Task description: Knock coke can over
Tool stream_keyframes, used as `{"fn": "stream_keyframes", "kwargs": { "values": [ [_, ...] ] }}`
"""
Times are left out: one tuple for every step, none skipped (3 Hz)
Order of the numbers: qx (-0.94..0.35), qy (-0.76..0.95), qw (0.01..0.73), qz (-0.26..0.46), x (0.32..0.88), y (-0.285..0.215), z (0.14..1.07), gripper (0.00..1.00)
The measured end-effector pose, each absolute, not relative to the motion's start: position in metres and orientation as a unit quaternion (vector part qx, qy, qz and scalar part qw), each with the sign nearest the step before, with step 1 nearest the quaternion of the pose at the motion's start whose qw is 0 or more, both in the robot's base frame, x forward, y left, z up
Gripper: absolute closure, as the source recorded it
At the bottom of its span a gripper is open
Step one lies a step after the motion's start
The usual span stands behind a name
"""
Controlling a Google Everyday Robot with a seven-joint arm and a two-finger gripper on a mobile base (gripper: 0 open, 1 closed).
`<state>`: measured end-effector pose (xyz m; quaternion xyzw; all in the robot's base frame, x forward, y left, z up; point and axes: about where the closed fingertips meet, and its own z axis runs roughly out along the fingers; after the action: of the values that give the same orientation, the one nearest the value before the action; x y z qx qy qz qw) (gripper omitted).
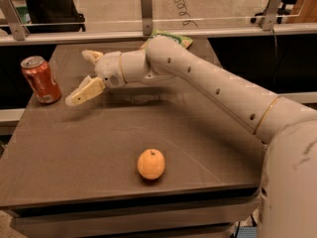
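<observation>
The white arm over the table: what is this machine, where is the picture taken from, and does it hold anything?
The arm belongs to a mobile robot that has just this one. At its tip is the tool, two cream fingers, spread open and holding nothing. It hangs above the table, toward the picture's left, just right of an upright red soda can, not touching it. An orange lies near the front edge; a green snack bag peeks out behind the arm. The single picture looks down on the table; where the camera is mounted I cannot tell.
</observation>
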<state>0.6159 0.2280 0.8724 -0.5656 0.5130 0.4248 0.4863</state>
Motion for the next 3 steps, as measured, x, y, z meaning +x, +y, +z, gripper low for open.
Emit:
{"fn": "stream_keyframes", "kwargs": {
  "values": [
    [-0.577,0.503,0.473,0.436,0.623,0.254,0.868,0.00],
    [-0.580,0.495,0.461,0.454,0.622,0.280,0.867,0.00],
    [-0.571,0.493,0.459,0.470,0.621,0.300,0.867,0.00]
  ]
}}
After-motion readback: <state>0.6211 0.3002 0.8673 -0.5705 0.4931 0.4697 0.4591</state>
